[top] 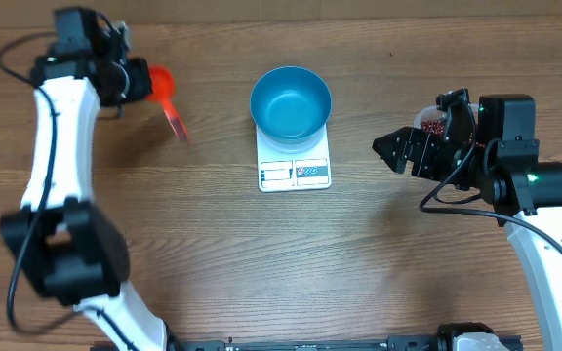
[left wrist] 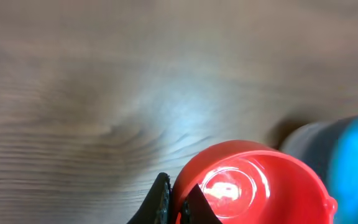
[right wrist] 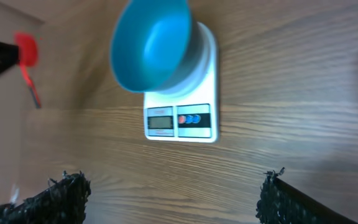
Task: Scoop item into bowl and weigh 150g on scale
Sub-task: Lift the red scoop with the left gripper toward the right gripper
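Bowl (top: 291, 100): the bright blue bowl stands upright on the scale and covers its far half; the inside shows plain blue walls and floor.
Scale (top: 295, 168): the white scale lies flat near the middle of the bench (top: 261, 263), with its display panel and label markings on the near edge, not covered by the bowl.
Beans (top: 431, 125): the dark red-brown beans show as a small patch inside a clear tub (top: 421, 118) at the right of the bench. They are mostly hidden behind the right arm and well apart from the bowl and scale.
Left end effector (top: 131, 80): the left end effector is clamped tight on a red scoop (top: 162, 86) at its cup end; the left wrist view shows the fingers (left wrist: 160, 200) against the cup's rim.
Scoop: the scoop is at the far left of the bench, well apart from the bowl. Its handle points away from the arm toward the near right and looks blurred. It does not touch the bench.
Right end effector (top: 386, 153): the right end effector has its jaws spread wide and holds nothing. It sits just beside the tub and points toward the scale, which lies ahead of it in the right wrist view.
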`<move>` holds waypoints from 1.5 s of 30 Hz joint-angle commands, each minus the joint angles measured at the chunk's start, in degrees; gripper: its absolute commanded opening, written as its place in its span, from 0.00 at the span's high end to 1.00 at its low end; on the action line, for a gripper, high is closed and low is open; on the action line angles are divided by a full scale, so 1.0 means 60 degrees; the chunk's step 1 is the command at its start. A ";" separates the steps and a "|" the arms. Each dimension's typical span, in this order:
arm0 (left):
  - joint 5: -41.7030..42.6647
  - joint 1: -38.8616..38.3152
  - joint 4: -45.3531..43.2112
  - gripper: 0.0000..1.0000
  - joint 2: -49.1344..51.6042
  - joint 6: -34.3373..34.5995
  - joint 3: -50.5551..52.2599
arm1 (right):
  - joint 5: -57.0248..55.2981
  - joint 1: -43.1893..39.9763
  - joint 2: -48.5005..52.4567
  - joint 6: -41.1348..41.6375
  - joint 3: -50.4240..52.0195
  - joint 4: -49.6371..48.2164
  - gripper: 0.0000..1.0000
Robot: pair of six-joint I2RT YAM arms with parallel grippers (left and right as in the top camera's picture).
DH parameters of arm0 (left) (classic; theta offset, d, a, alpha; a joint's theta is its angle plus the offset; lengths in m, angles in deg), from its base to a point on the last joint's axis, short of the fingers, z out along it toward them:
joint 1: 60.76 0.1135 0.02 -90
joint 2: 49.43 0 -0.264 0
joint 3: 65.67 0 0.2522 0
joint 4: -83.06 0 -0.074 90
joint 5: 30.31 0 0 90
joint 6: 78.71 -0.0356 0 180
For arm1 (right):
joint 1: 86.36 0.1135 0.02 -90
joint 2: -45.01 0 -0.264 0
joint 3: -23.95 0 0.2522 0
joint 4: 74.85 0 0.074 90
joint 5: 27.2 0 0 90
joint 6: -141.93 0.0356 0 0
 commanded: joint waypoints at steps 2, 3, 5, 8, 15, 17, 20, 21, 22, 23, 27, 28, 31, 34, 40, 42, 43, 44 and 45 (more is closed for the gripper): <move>0.0189 -0.0590 0.0182 0.96 -0.1140 0.0823 -0.0251 | 0.0831 0.0055 0.0011 0.0033 -0.0255 -0.0226 0.12; 0.0186 -0.0769 0.0240 0.96 -0.1282 0.0936 -0.0251 | 0.0936 0.0058 0.0011 0.0036 -0.0255 -0.0306 0.12; 0.0186 -0.1155 0.0350 0.96 -0.1468 0.1118 -0.0251 | 0.1111 0.0102 0.0011 0.0036 -0.0255 -0.0470 0.13; 0.0186 -0.1854 0.0495 0.96 -0.1512 0.1406 -0.0248 | 0.1180 0.0386 0.0011 0.0036 -0.0280 -0.0790 0.15; 0.0146 -0.3322 0.0364 0.96 -0.1322 0.2896 -0.0237 | 0.1137 0.1530 0.0011 0.0554 -0.0506 -0.1512 0.20; 0.0146 -0.3595 0.0328 0.96 -0.1308 0.3279 -0.0237 | 0.1137 0.1789 0.0011 0.0827 -0.0506 -0.1854 0.23; 0.0142 -0.3996 0.0331 0.95 -0.1300 0.3694 -0.0237 | 0.0707 0.2171 0.0011 0.1388 -0.0506 -0.2262 0.30; 0.0142 -0.4120 0.0335 0.96 -0.1293 0.3807 -0.0237 | 0.0514 0.2302 0.0011 0.1654 -0.0506 -0.2393 0.32; 0.0135 -0.4237 0.0335 0.96 -0.1290 0.3942 -0.0237 | 0.0299 0.2426 0.0011 0.1971 -0.0506 -0.2532 0.34; 0.0102 -0.4339 0.0339 0.96 -0.1275 0.4116 -0.0237 | 0.0142 0.2528 0.0011 0.2226 -0.0506 -0.2648 0.37; 0.0076 -0.4597 0.0339 0.95 -0.1275 0.5315 -0.0233 | -0.0586 0.3002 0.0011 0.3446 -0.0503 -0.3202 0.41; 0.0076 -0.4634 0.0339 0.96 -0.1275 0.5712 -0.0233 | -0.0827 0.3107 0.0011 0.3723 -0.0503 -0.3300 0.41; 0.0080 -0.4681 0.0372 0.96 -0.1275 0.7140 -0.0233 | -0.1585 0.3395 0.0069 0.4564 -0.0503 -0.3552 0.42; 0.0153 -0.4699 0.0452 0.96 -0.1275 0.8313 -0.0233 | -0.1887 0.3566 0.0168 0.5074 -0.0484 -0.3898 0.43; 0.0310 -0.4772 0.0925 0.96 -0.1275 0.9646 -0.0233 | -0.1898 0.3617 0.0506 0.5497 -0.0477 -0.4557 0.46; 0.0521 -0.4794 0.1082 0.96 -0.1275 0.9650 -0.0233 | -0.1861 0.3617 0.0656 0.5497 -0.0477 -0.4681 0.49; 0.0627 -0.4794 0.1133 0.96 -0.1275 0.9650 -0.0233 | -0.1836 0.3617 0.0707 0.5493 -0.0477 -0.4728 0.50; 0.0656 -0.4805 0.1158 0.96 -0.1275 0.9646 -0.0233 | -0.1832 0.3617 0.0765 0.5493 -0.0477 -0.4754 0.51; 0.0652 -0.4812 0.1191 0.96 -0.1275 0.9646 -0.0233 | -0.1807 0.3617 0.0809 0.5493 -0.0477 -0.4801 0.53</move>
